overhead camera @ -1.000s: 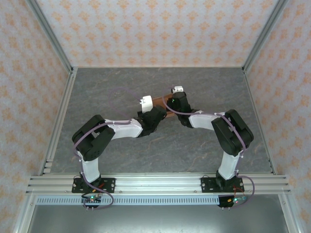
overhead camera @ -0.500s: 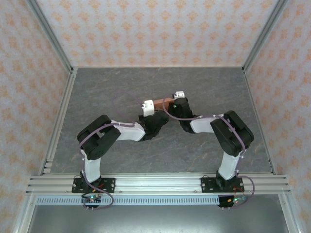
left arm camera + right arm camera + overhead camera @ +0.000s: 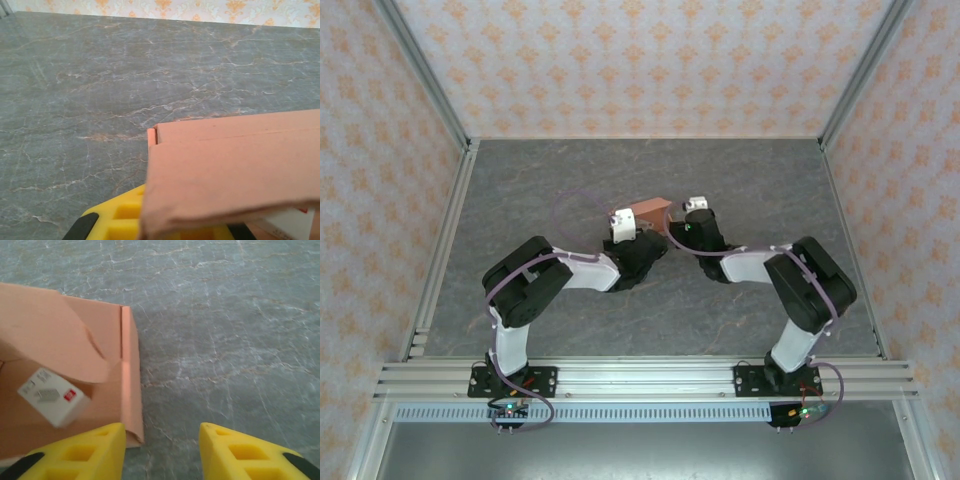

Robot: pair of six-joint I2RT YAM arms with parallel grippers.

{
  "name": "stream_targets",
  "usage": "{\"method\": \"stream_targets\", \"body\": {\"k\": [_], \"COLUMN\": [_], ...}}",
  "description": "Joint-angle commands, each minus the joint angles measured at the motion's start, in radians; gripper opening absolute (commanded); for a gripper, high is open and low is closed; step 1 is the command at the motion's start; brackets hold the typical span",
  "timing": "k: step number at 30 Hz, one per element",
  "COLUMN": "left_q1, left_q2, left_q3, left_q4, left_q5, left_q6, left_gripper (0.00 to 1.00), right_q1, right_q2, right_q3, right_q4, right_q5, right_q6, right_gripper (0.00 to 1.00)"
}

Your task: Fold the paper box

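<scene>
Yellow fingers (image 3: 117, 222) of the left claw (image 3: 157, 232) stand close together at the bottom of its wrist view. They pinch the salmon paper box (image 3: 235, 170), whose flap curls over them, with a white tag (image 3: 292, 225) at lower right. The right claw (image 3: 160, 450) gapes wide and holds nothing, the box's folded side wall just beside its left finger and the tag lying inside the box. Farther out, in the overhead view, the box sits tilted at mid-frame over the grey counter (image 3: 520, 180), between both claws.
</scene>
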State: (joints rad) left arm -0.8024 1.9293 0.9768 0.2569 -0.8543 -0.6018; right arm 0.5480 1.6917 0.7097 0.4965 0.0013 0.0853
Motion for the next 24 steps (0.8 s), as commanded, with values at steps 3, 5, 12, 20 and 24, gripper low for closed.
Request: {"method": "stream_targets", "body": {"k": [3, 5, 12, 20, 24], "left_q1": [0.01, 0.01, 0.01, 0.01, 0.01], "left_q2": [0.027, 0.027, 0.035, 0.033, 0.034], "left_q3": [-0.02, -0.02, -0.012, -0.01, -0.007], "left_q4": [-0.083, -0.081, -0.08, -0.084, -0.086], "left_q5": [-0.054, -0.055, -0.052, -0.056, -0.054], "left_q6": [0.003, 0.007, 0.014, 0.014, 0.013], "left_gripper": [0.0, 0.0, 0.0, 0.0, 0.0], "right_q1": [-0.006, -0.006, -0.051, -0.097, -0.097], "right_q2": [-0.14, -0.212, -0.387, -0.155, -0.034], "right_q3": [-0.081, -0.092, 0.114, 0.476, 0.588], "right_q4": [-0.091, -0.166, -0.506, -0.672, -0.706], "right_q5": [-0.024, -0.031, -0.088, -0.287, -0.341], "right_q6": [0.042, 0.045, 0.075, 0.17, 0.192], "right_gripper": [0.45, 0.45, 0.52, 0.59, 0.65]}}
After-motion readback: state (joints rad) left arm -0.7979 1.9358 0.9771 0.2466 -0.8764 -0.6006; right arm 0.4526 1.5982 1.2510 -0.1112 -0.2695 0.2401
